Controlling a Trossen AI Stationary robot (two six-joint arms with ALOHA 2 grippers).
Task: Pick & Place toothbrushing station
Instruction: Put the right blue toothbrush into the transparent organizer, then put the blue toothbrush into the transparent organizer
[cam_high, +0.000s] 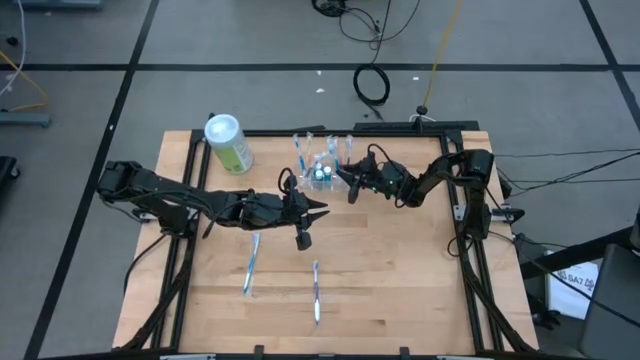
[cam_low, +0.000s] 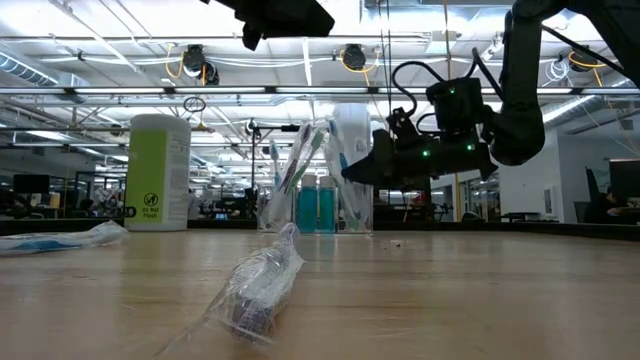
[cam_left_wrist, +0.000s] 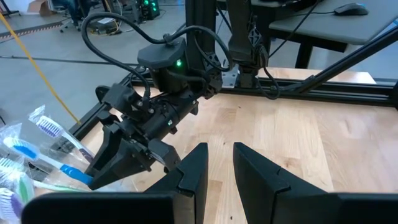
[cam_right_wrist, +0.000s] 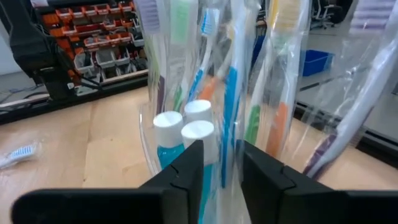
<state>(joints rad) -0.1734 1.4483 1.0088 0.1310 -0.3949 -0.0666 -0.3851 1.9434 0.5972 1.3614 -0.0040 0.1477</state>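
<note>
Canister (cam_high: 228, 142): stood well left of both claws; no risk noted.
Left claw (cam_high: 318, 211): held slightly parted, empty, above the table.
Station (cam_high: 322, 163): set directly ahead of the right claw (cam_high: 346, 180), whose parted fingers grasp nothing; a toothbrush (cam_right_wrist: 231, 93) sits at the gap. Toppling is judged possible if nudged.

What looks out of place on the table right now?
Two wrapped toothbrushes lie flat on the wood in front, away from the toothbrushing station, where the others stand upright. The green canister stands upright; nothing is spilled.
</note>
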